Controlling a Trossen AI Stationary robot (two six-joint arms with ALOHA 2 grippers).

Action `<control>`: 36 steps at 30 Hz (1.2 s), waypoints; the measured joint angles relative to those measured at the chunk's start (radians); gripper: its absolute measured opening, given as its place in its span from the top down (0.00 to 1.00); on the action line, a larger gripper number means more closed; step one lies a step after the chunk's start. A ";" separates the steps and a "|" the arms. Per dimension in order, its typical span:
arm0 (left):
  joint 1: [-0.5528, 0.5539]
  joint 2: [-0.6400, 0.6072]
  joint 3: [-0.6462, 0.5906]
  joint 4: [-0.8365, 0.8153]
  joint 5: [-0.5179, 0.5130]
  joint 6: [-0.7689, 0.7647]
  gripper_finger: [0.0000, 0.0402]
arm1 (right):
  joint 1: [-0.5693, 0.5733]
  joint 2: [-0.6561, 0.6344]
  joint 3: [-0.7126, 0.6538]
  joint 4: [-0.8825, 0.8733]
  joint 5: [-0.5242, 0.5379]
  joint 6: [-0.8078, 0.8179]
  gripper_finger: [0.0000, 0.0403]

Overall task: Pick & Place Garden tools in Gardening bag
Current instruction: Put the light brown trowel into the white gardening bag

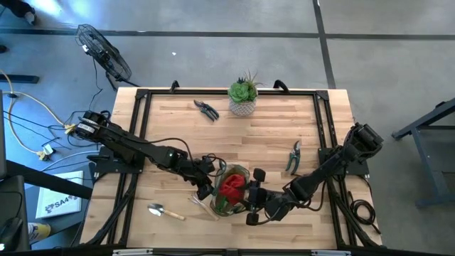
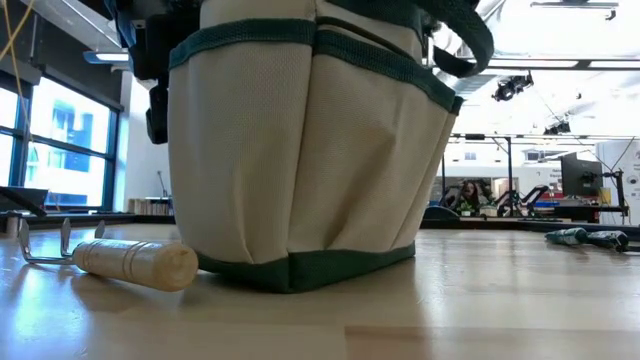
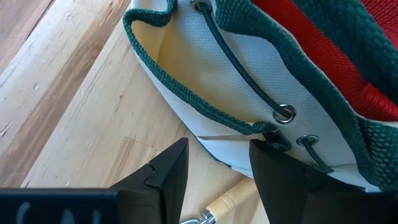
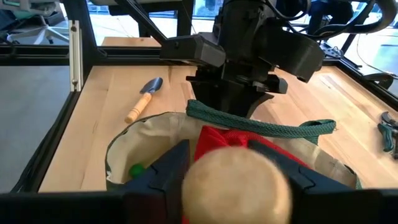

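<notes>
The right gripper (image 4: 239, 180) is poised over the gardening bag (image 1: 231, 190), its parted jaws flanking a wooden handle (image 4: 236, 186). The left gripper (image 3: 217, 174) is gaping beside the bag. One trowel (image 1: 165, 211) and two pruners are lying on the tabletop (image 1: 270, 135).

L arm: comes in from mid-left of high view, runs diagonally down to lower centre. Left gripper (image 3: 214, 177) tilted down, dark fingers (image 3: 171, 174) spread apart w/ a clear gap, nothing between them.

R arm: enters from right edge of high view, elbow bent, forearm angled down-left toward lower centre. Right gripper (image 4: 239, 177) sits just right of the L one; a round pale wooden handle end (image 4: 236, 183) lies between its fingers, can't tell if gripped or loose.
</notes>
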 joint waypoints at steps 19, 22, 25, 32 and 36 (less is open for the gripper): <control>-0.021 0.000 0.000 -0.005 -0.005 -0.007 0.59 | -0.002 0.000 0.000 -0.119 -0.002 0.054 0.93; -0.021 0.000 0.000 -0.005 -0.008 -0.007 0.59 | -0.002 -0.001 -0.003 -0.117 -0.004 0.058 0.93; -0.021 0.000 0.000 -0.005 -0.008 -0.007 0.59 | -0.004 -0.001 -0.012 -0.107 -0.020 0.064 0.93; -0.021 0.000 0.000 -0.005 -0.009 -0.007 0.59 | -0.037 -0.002 -0.049 -0.092 -0.151 0.095 0.93; -0.021 0.000 0.000 -0.005 -0.009 -0.007 0.59 | -0.036 -0.002 -0.050 -0.038 -0.197 0.015 0.93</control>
